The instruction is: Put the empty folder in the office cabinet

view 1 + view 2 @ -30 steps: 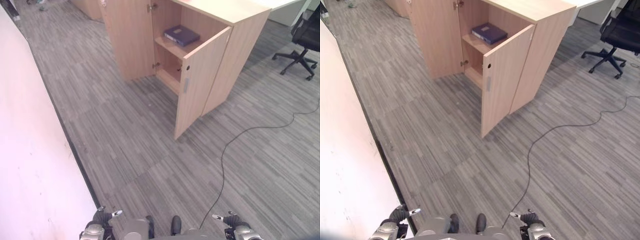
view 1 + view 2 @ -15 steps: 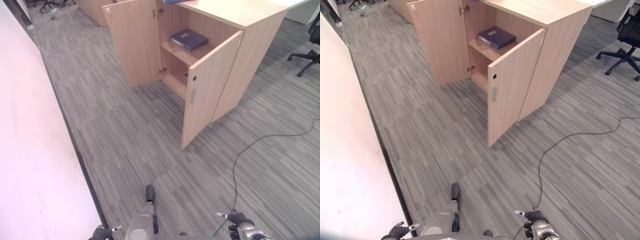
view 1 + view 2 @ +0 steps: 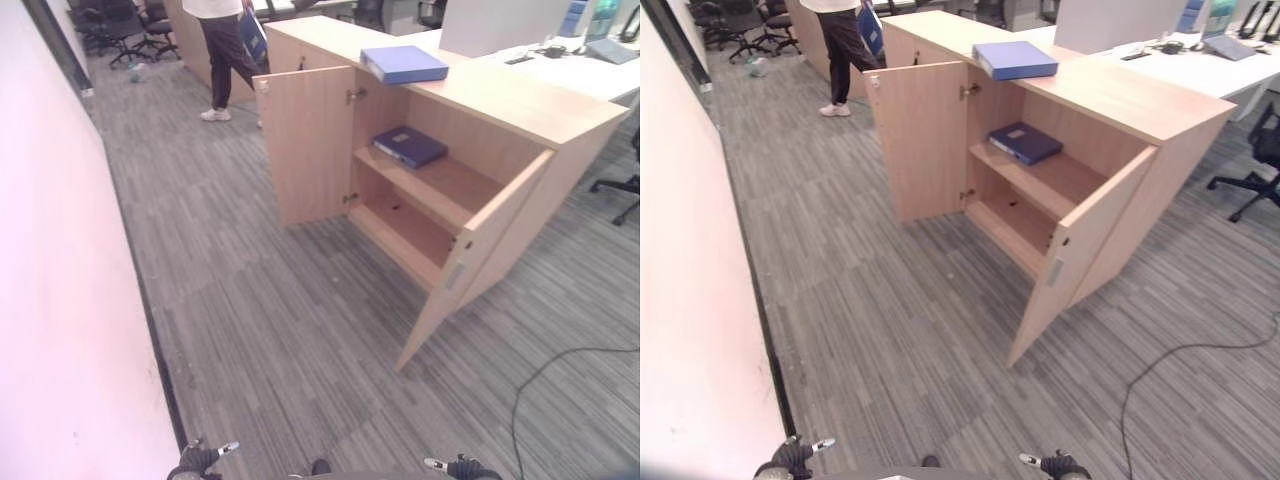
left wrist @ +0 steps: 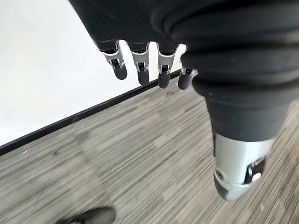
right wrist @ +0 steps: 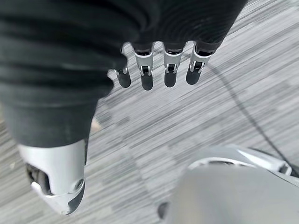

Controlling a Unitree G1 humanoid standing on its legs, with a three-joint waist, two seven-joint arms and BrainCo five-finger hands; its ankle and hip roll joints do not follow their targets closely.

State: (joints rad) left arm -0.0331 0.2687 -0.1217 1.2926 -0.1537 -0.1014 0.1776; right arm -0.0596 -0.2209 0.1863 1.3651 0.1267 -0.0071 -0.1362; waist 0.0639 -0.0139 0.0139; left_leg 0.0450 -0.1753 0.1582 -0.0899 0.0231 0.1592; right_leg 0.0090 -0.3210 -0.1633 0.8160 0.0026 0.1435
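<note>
Fingers straight and empty on both left hand [image 4: 140, 65] and right hand [image 5: 159, 70], well above the floor; blue folder [image 3: 403, 63] lies flat atop the open office cabinet [image 3: 560, 110], well ahead, probably nearer the right hand.

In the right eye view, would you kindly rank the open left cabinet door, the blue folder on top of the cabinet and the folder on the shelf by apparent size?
1. Left cabinet door, by far the largest.
2. Blue folder on the cabinet top.
3. Dark blue folder on the upper shelf, which looks slightly smaller, though it is partly shaded and the two are close, so the ranking of 2 and 3 is unsure.
</note>
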